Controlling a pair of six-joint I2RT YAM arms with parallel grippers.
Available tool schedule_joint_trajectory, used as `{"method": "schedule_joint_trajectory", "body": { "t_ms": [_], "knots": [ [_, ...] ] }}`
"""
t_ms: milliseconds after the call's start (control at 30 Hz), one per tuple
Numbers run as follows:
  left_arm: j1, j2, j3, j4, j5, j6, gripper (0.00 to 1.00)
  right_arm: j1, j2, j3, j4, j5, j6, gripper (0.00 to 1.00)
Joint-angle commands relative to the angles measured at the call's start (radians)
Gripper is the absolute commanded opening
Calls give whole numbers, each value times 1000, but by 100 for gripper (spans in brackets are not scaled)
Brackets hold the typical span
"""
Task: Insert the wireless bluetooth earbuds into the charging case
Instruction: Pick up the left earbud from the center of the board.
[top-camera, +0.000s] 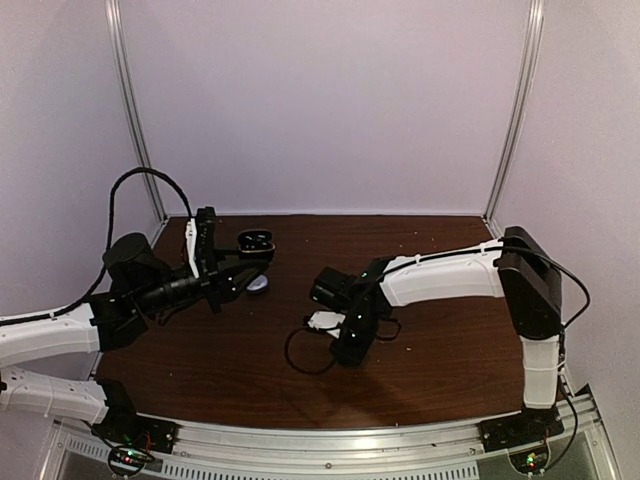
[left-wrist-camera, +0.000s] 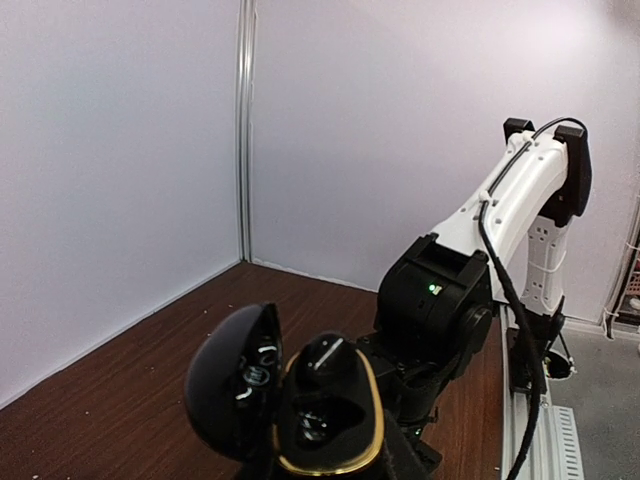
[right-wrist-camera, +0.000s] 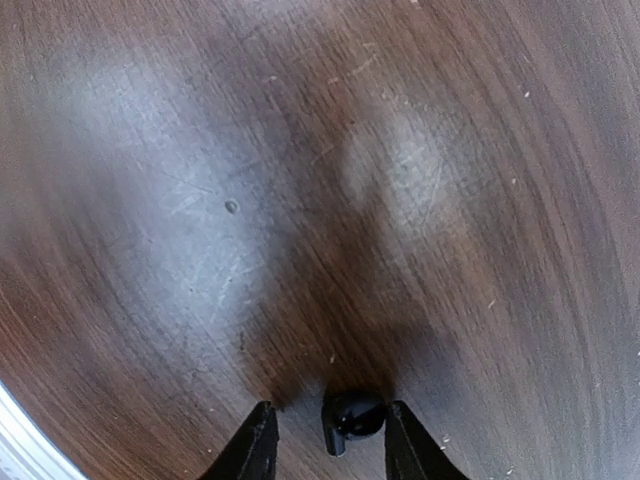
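The left hand (top-camera: 236, 262) was clamped on the open case (left-wrist-camera: 335, 440), with a seated earbud (left-wrist-camera: 325, 355) apparently inside. The right hand (right-wrist-camera: 330, 425), fingers apart, straddled a loose earbud (right-wrist-camera: 355, 413) on the surface (right-wrist-camera: 200, 200); it was not yet gripped.

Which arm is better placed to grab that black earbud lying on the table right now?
Right. The right end effector hangs over the table with open fingers either side of the black earbud. The left end effector is occupied, holding the open charging case off the table.

A robotics lab booth: blank white walls (top-camera: 320, 100), metal corner posts (top-camera: 137, 110), brown table (top-camera: 240, 370).
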Motion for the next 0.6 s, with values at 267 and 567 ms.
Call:
{"method": "schedule_joint_trajectory", "body": {
  "t_ms": [267, 567],
  "knots": [
    [6, -12, 0, 29, -19, 17, 0, -17, 28, 24, -20, -8, -15, 23],
    [6, -20, -20, 51, -87, 7, 0, -33, -30, 23, 13, -52, -10, 18]
  ]
}}
